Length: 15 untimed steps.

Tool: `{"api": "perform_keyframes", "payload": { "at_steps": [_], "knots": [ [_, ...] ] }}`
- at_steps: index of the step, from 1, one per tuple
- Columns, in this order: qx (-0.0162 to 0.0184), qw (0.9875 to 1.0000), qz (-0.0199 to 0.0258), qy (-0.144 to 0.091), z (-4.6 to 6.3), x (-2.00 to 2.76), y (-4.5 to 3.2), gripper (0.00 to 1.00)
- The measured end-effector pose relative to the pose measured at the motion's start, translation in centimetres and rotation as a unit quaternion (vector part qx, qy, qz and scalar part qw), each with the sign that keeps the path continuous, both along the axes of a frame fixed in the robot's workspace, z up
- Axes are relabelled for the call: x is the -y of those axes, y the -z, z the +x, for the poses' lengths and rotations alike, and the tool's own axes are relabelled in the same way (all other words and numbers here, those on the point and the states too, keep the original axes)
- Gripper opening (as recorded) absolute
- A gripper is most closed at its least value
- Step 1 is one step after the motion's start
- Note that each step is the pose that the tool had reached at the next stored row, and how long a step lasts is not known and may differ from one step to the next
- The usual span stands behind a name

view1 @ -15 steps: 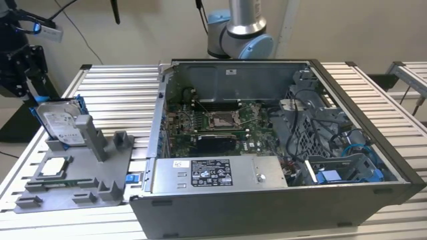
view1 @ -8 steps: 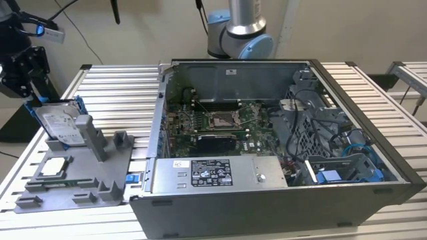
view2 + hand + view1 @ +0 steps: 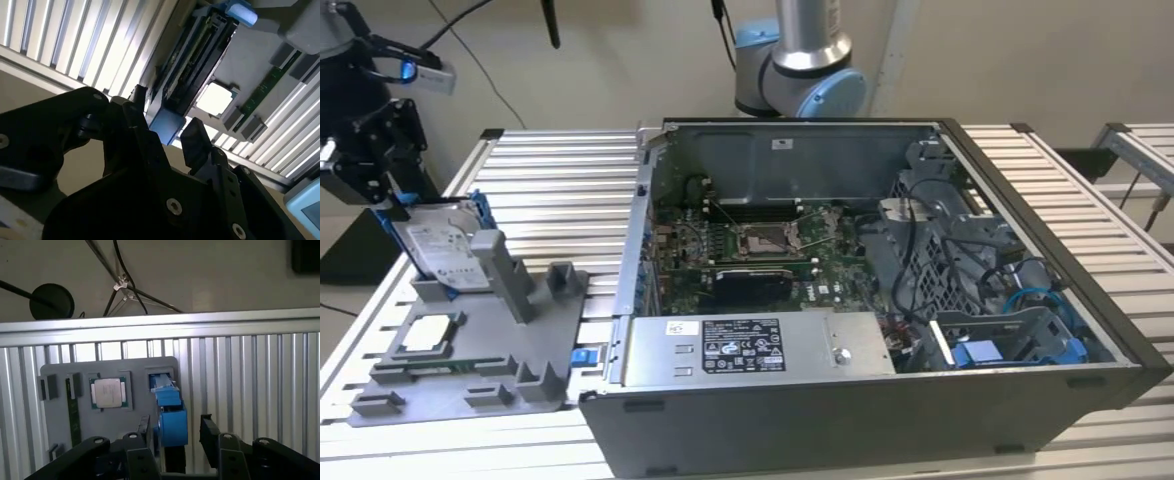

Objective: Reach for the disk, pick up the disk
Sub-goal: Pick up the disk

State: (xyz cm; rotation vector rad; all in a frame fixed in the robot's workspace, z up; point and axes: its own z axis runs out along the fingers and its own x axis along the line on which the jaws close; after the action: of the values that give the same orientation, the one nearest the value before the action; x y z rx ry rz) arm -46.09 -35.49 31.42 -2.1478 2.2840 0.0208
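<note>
Pincer open astride the top of the standing disk.

In the first wrist view the pincer was spread open, one finger either side of the blue-railed upper end of the disk, not closed on it. The disk stood on edge in a slot of the grey holder tray, at the exterior view's left. The same tray held a square chip in a recess and a green memory strip in a groove beside it. Just beside the tray on the slatted desk, an open computer case held a motherboard, power supply, cables and a blue bracket.
</note>
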Motion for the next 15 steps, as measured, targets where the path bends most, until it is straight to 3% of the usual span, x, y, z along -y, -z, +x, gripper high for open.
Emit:
{"api": "perform_keyframes", "payload": {
  "at_steps": [15],
  "knots": [
    [0.0029,0.9994,0.0003,-0.034,-0.1,0.00,2.29,1.00]
  ]
}}
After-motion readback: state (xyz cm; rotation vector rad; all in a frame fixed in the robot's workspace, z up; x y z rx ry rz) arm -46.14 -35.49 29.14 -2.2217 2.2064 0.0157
